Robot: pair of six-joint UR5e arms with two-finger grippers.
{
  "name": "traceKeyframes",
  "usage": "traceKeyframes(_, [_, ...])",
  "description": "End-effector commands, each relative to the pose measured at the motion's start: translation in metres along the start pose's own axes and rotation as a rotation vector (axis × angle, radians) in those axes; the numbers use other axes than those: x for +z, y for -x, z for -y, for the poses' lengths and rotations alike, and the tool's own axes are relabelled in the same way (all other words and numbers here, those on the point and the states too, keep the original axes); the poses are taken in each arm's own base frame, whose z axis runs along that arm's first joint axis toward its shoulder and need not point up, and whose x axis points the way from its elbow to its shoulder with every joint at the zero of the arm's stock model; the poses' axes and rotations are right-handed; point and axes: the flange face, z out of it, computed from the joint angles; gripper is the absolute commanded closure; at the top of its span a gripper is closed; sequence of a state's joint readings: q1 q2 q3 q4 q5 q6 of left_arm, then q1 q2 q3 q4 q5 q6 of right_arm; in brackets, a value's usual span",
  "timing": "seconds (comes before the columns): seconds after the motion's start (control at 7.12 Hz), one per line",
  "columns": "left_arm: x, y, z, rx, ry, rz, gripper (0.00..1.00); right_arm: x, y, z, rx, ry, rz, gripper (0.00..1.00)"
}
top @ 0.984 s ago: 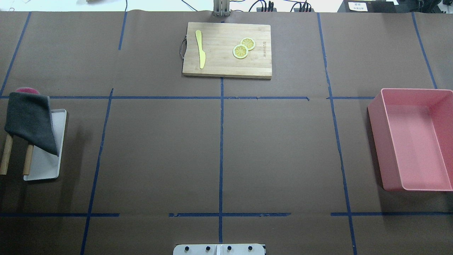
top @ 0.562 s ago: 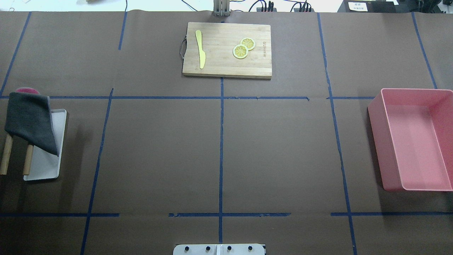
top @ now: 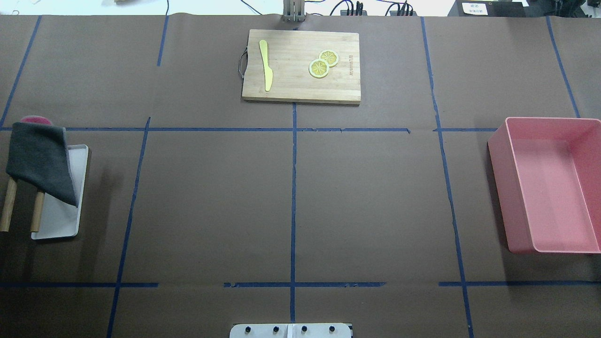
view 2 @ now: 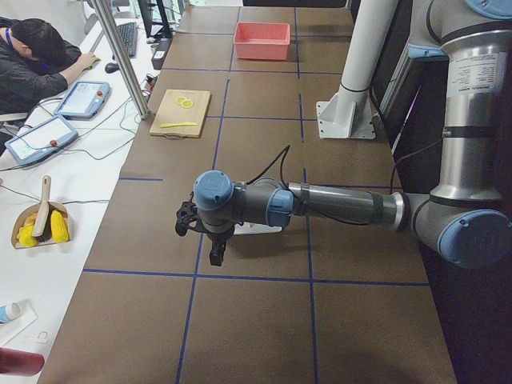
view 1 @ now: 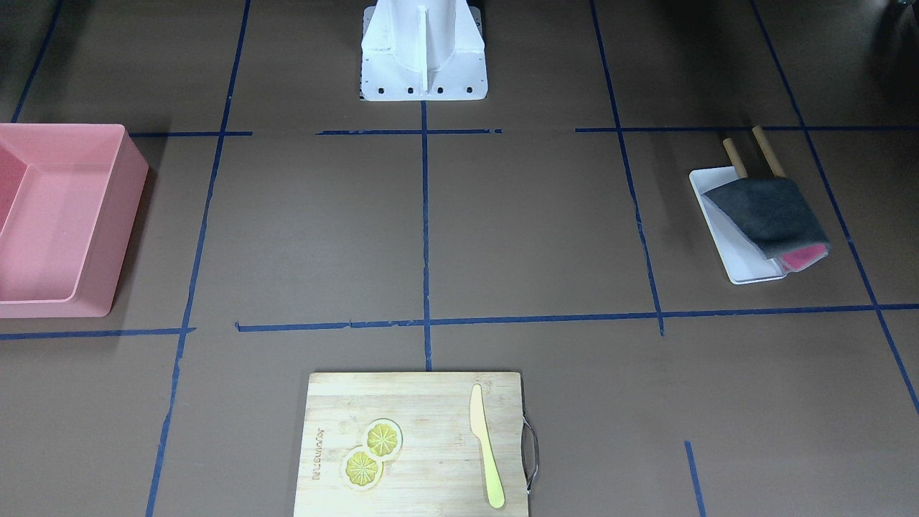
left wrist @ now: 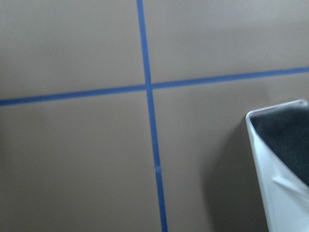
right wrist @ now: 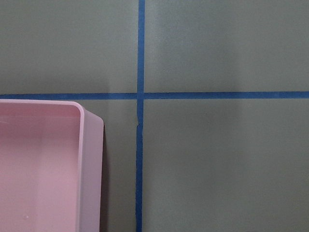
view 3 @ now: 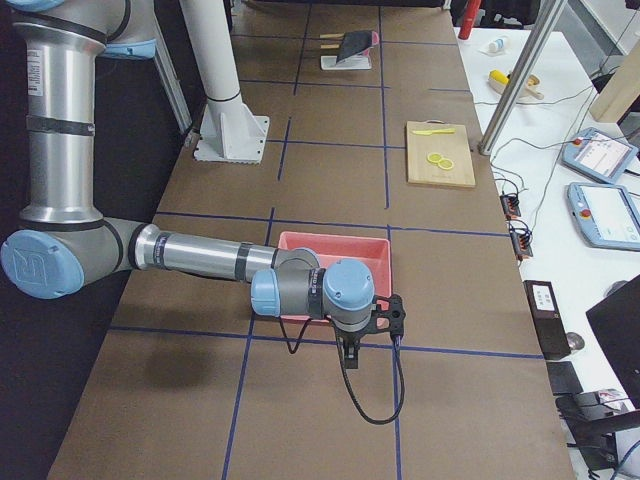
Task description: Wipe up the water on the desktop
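Observation:
The desktop (top: pixel 211 202) is matte brown with a grid of dark-blue tape lines; I see no water on it. A dark grey cloth (top: pixel 40 159) lies draped over a white tray (top: pixel 58 220) at the table's left end, with something pink (top: pixel 35 120) showing under its far edge. The cloth also shows in the left wrist view (left wrist: pixel 285 140). My left gripper (view 2: pixel 214 252) hangs above the desktop near that tray; it is open. My right gripper (view 3: pixel 350 352) hangs beside the pink bin; it is open too.
A pink bin (top: pixel 549 188) stands at the table's right end. A bamboo cutting board (top: pixel 291 89) with a yellow knife (top: pixel 266 63) and two lemon slices (top: pixel 321 65) lies at the far middle. Two wooden handles (top: pixel 7 211) stick out from under the cloth.

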State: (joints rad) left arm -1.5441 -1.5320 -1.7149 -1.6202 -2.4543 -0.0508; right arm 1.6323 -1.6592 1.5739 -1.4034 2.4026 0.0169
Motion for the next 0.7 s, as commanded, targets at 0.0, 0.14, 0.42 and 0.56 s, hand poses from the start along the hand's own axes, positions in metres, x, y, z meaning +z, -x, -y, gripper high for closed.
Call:
traceKeyframes(0.0, [0.013, -0.043, 0.006, -0.081, -0.021, -0.128, 0.0, -0.003, 0.004, 0.002, -0.007, -0.007, 0.0, 0.0])
traceKeyframes(0.14, [0.014, -0.057, 0.009, -0.118, -0.041, -0.158, 0.0, -0.005, 0.006, 0.003, -0.012, -0.011, 0.001, 0.0])
traceKeyframes(0.42, [0.045, -0.094, 0.008, -0.157, -0.038, -0.205, 0.0, -0.01, 0.013, 0.006, -0.028, -0.021, 0.0, 0.0])
traceKeyframes(0.56, [0.066, -0.1, 0.006, -0.161, -0.046, -0.207, 0.0, -0.01, 0.013, 0.006, -0.028, -0.021, 0.0, 0.0])
